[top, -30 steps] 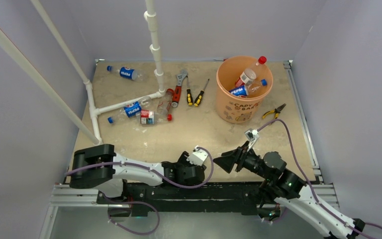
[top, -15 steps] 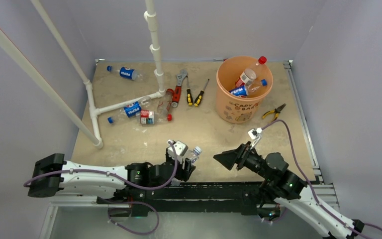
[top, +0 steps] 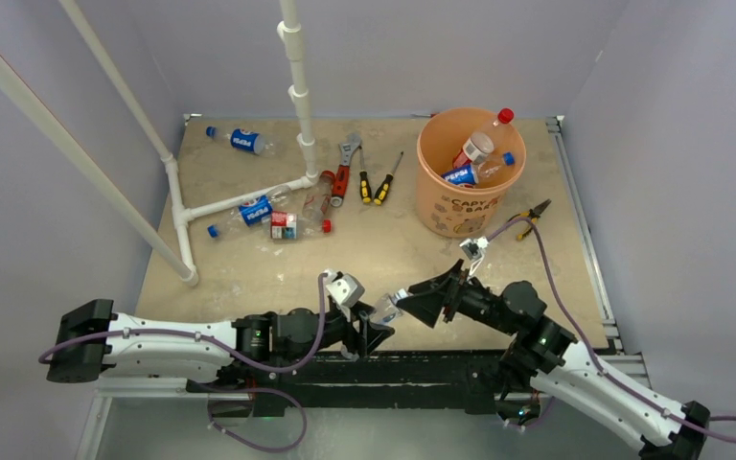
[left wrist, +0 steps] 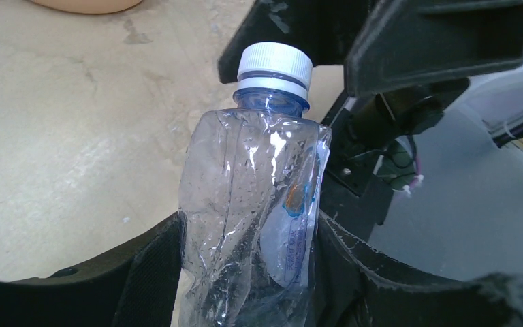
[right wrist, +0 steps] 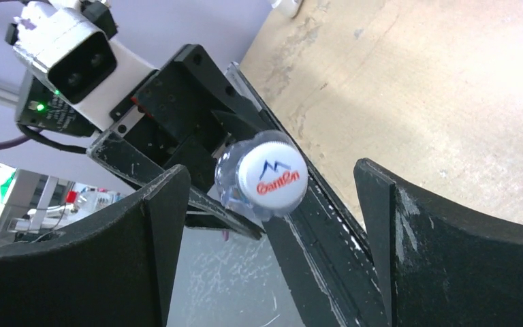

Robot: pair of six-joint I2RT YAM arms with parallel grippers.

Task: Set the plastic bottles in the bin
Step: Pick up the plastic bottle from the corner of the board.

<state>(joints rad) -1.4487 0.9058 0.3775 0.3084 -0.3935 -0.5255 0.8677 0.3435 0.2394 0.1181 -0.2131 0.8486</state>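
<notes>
My left gripper (left wrist: 248, 238) is shut on a crumpled clear plastic bottle (left wrist: 252, 197) with a white cap (left wrist: 274, 63), held above the near table edge (top: 383, 310). My right gripper (right wrist: 271, 170) stands open facing that cap (right wrist: 271, 176), a finger on either side and not touching it; in the top view it (top: 410, 305) sits just right of the bottle. The orange bin (top: 455, 216) at the back right holds a red-capped bottle (top: 487, 142) and a Pepsi bottle (top: 470, 174). Other bottles lie at the far left (top: 242, 140) and by the pipe (top: 254, 211), (top: 292, 225).
A white pipe frame (top: 299, 96) rises at the back left, its foot running across the table. A red-handled wrench (top: 345, 165) and two screwdrivers (top: 379, 182) lie beside it. Yellow-handled pliers (top: 529, 215) lie right of the bin.
My left arm has lifted and turned the bottle. The right gripper has moved left up to the bottle's cap.
</notes>
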